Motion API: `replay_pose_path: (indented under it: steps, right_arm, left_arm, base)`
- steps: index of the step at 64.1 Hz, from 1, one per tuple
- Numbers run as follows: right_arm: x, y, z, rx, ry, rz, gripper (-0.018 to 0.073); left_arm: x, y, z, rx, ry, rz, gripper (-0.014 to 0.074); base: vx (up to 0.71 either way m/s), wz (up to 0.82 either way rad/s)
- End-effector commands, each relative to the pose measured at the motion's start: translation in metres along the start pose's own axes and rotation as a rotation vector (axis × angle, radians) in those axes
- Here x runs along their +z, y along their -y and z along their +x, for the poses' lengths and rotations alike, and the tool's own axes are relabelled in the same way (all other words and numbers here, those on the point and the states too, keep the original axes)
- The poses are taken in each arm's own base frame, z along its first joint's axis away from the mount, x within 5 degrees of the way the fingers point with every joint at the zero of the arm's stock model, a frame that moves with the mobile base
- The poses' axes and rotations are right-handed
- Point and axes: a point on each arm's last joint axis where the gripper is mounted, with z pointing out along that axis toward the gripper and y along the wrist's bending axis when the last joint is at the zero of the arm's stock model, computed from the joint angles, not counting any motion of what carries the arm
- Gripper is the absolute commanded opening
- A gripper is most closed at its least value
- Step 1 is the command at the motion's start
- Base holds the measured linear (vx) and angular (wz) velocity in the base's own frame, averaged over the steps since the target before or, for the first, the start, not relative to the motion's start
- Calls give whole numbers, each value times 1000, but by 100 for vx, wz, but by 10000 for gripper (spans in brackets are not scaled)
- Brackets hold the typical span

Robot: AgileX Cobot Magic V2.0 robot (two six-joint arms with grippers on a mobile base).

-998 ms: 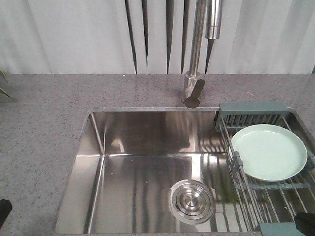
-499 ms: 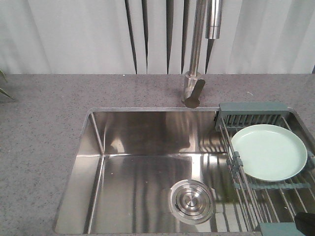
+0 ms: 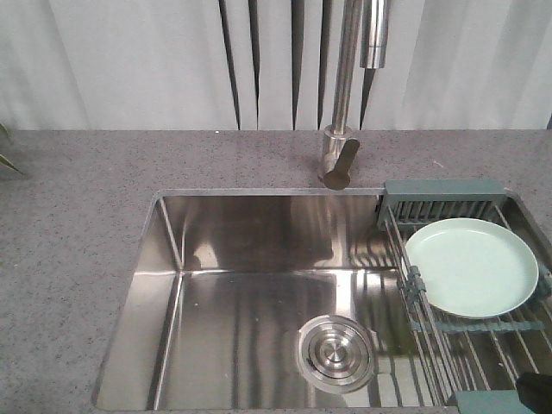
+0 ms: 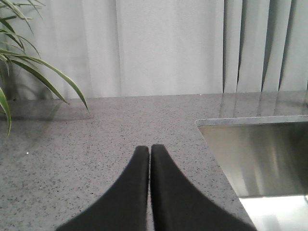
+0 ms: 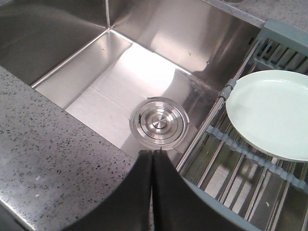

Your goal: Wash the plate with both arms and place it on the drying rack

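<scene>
Now the plate (image 3: 471,266) lies flat on the drying rack (image 3: 448,336), which sits across the right side of the sink (image 3: 250,293). Nothing touches the plate. The rack's slotted caddy (image 3: 444,202) is just behind it. The round drain (image 3: 336,352) is on the sink floor, near the rack's left edge. The right end effector (image 5: 153,153) is closed and holds nothing, above the sink's front edge. The left end effector (image 4: 149,149) is closed and empty too, over the grey counter (image 4: 110,130), by a leafy plant (image 4: 29,72).
</scene>
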Motion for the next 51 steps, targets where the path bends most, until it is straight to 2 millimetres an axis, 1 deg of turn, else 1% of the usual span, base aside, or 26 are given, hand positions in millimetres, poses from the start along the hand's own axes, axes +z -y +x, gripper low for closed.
replay_pose_path:
  steps: [1,5,16,51]
  right_arm:
    - [-4,2,-10,1,65,20,-6]
    - [-4,2,-10,1,65,20,-6]
    - [-4,2,-10,1,65,20,-6]
    - [-4,2,-10,1,65,20,-6]
  left_arm:
    - [0,-1,2,56,71,-3,-6]
    - [0,-1,2,68,67,-3,-6]
    - [0,0,2,181,64,-5,-6]
    - [-1,0,1,179,62,-5,-6]
  base:
    - [0,0]
    - [0,0]
    - [0,0]
    - [0,0]
